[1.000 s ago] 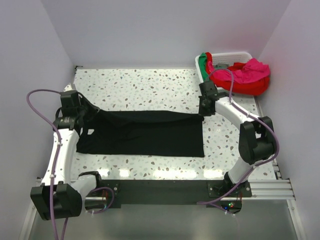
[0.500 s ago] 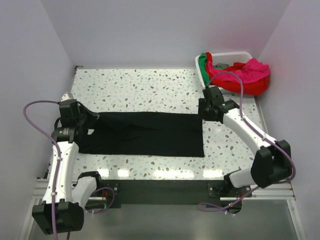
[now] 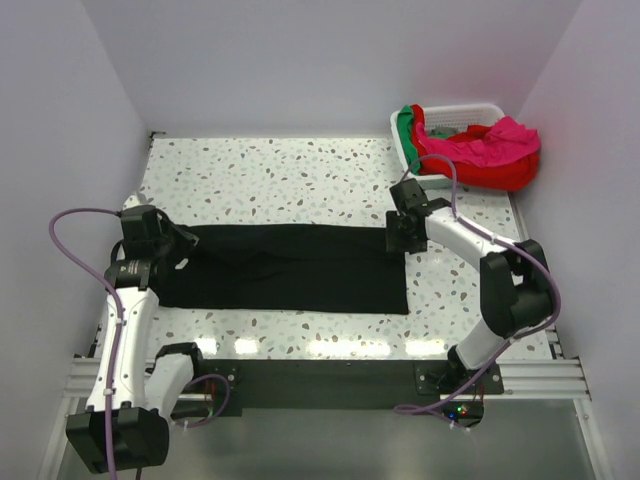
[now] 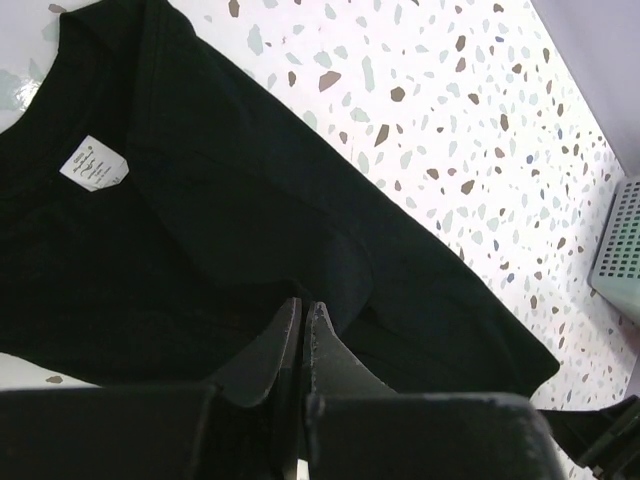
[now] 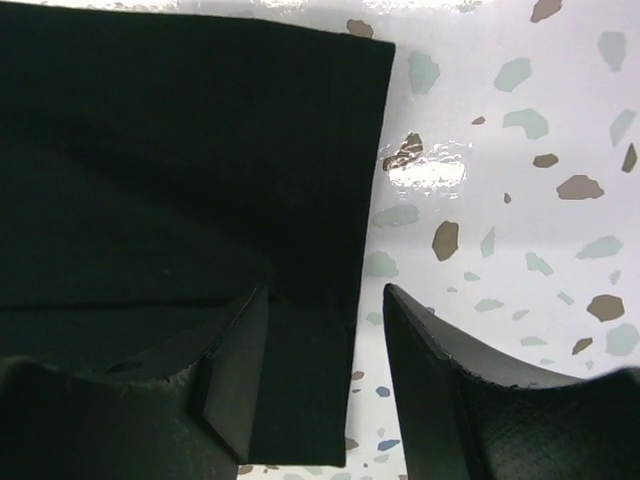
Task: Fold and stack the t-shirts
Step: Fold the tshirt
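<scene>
A black t-shirt [image 3: 290, 268] lies folded in a long band across the table, its white neck label [image 4: 93, 163] at the left end. My left gripper [image 3: 178, 243] sits at that end's far corner. It is shut, its fingertips [image 4: 303, 305] pressed together in black cloth [image 4: 200, 220] that creases around them. At the far right corner of the shirt my right gripper [image 3: 398, 238] is open and low. In the right wrist view the right gripper [image 5: 325, 300] straddles the hem, one finger above the cloth [image 5: 180, 150] and the other above bare table.
A white slatted basket [image 3: 460, 108] stands at the back right, and its corner [image 4: 620, 240] also shows in the left wrist view. It holds a red t-shirt [image 3: 495, 172], a magenta-pink one [image 3: 508, 138] and a green one [image 3: 405, 125]. Speckled tabletop [image 3: 280, 175] lies behind the black shirt.
My right gripper has opened and let go of the shirt's right corner, staying just over it. The left gripper has come nearer and lower with its end of the shirt.
</scene>
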